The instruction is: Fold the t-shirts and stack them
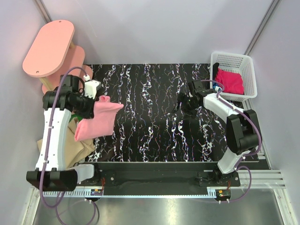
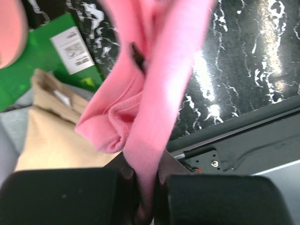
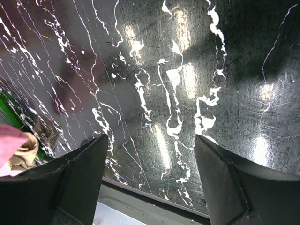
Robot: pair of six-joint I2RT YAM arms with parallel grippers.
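My left gripper (image 1: 93, 102) is shut on the salmon-pink t-shirt (image 1: 96, 121) and holds it lifted at the table's left edge; in the left wrist view the cloth (image 2: 154, 84) hangs bunched from between the closed fingers (image 2: 147, 187). The tan-beige t-shirt (image 1: 75, 143) lies under it, on the table's left side, also seen in the left wrist view (image 2: 51, 136). The magenta-red t-shirt (image 1: 229, 80) lies in the white basket (image 1: 248, 70) at the back right. My right gripper (image 1: 183, 104) is open and empty above the black marbled table (image 1: 150, 122), right of centre (image 3: 150, 159).
Pink oval shelf boards (image 1: 49, 47) stand at the back left. A green board with a white label (image 2: 56, 51) lies by the tan shirt. The table's front rail (image 1: 154, 176) runs between the arm bases.
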